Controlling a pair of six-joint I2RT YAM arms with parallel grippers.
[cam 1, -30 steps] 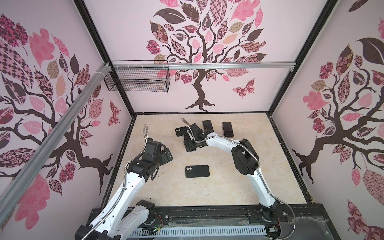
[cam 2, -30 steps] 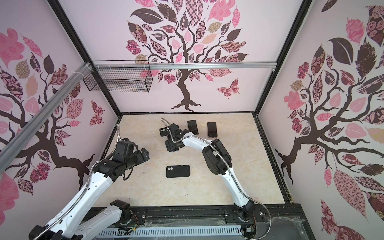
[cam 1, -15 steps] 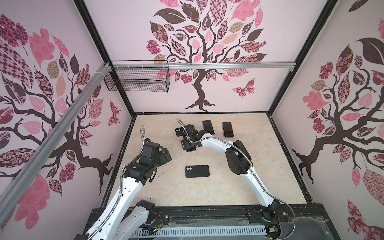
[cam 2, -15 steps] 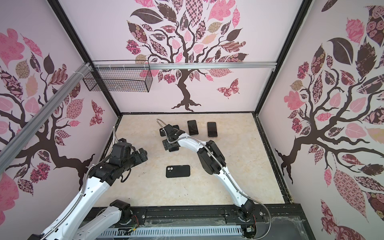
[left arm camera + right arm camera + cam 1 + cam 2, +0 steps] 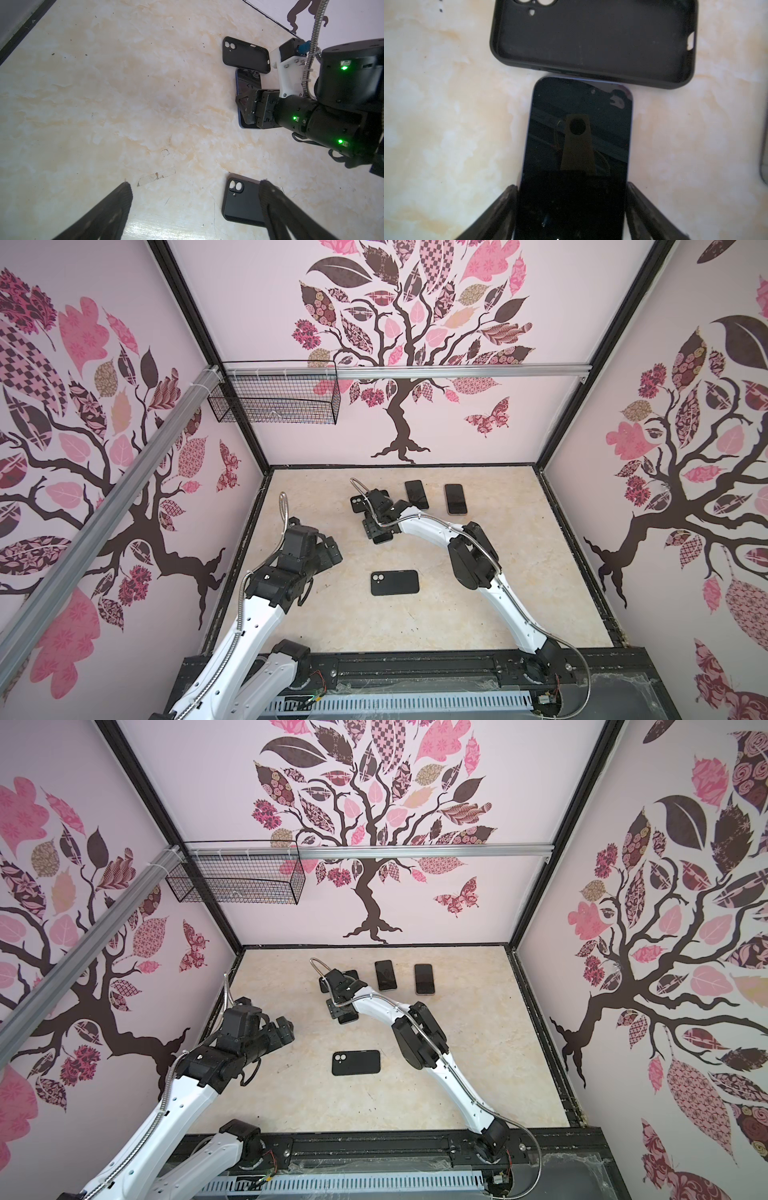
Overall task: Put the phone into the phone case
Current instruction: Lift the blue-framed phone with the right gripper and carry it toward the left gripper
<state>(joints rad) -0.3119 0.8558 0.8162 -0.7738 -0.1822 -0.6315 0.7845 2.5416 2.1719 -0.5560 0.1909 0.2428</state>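
A dark phone (image 5: 577,145) lies screen up on the marble table, one short end touching an empty black phone case (image 5: 591,41) that lies open side up. My right gripper (image 5: 571,186) straddles the phone's other end, with a finger pressed against each long edge. In both top views this gripper (image 5: 376,531) covers most of the phone, and the case (image 5: 358,504) peeks out behind it. The left wrist view shows case (image 5: 245,55), phone (image 5: 248,83) and right gripper (image 5: 247,110) together. My left gripper (image 5: 195,184) hovers open and empty at the left of the table (image 5: 332,549).
Another empty black phone case (image 5: 395,583) lies open side up mid-table, close to my left gripper's finger (image 5: 270,199). Two more dark phones (image 5: 417,494) (image 5: 456,498) lie screen up near the back wall. A wire basket (image 5: 274,400) hangs on the rail at the back left.
My right gripper shifted slightly left over the phone and its fingers closed in on the phone's long edges. The left arm has barely moved.
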